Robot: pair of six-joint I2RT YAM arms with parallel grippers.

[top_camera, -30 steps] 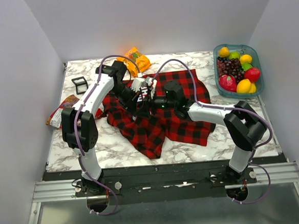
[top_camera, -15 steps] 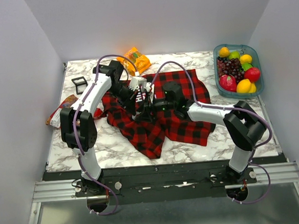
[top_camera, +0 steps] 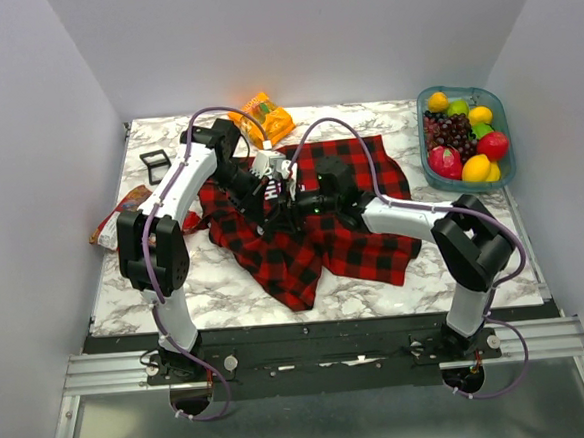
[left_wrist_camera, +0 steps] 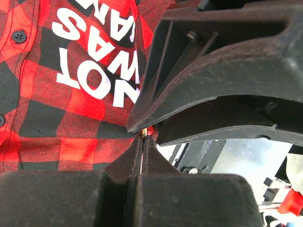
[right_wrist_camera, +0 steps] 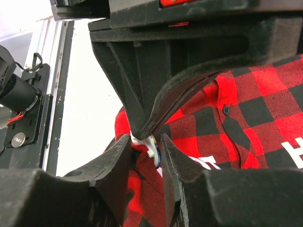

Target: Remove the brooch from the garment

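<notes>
The garment (top_camera: 364,239) is a red-and-black plaid shirt with white lettering, crumpled mid-table; it also shows in the left wrist view (left_wrist_camera: 71,94) and the right wrist view (right_wrist_camera: 265,104). The brooch (right_wrist_camera: 152,150) is a small white piece with a blue edge, seen edge-on at the left gripper's tips. My right gripper (right_wrist_camera: 146,142) stands with a narrow gap, one finger on each side of the brooch, still closing on it. My left gripper (left_wrist_camera: 143,138) is shut on the brooch, tip to tip with the right one. In the top view the two grippers meet, left (top_camera: 278,192) and right (top_camera: 293,201).
A teal tray (top_camera: 505,114) of fruit stands at the back right. An orange snack bag (top_camera: 265,116) lies at the back, a small black box (top_camera: 155,163) at the back left and another packet (top_camera: 121,216) at the left edge. White marble table (top_camera: 226,284) surrounds the garment.
Both grippers have stayed almost in place, with the brooch between them. The right gripper has closed further.
</notes>
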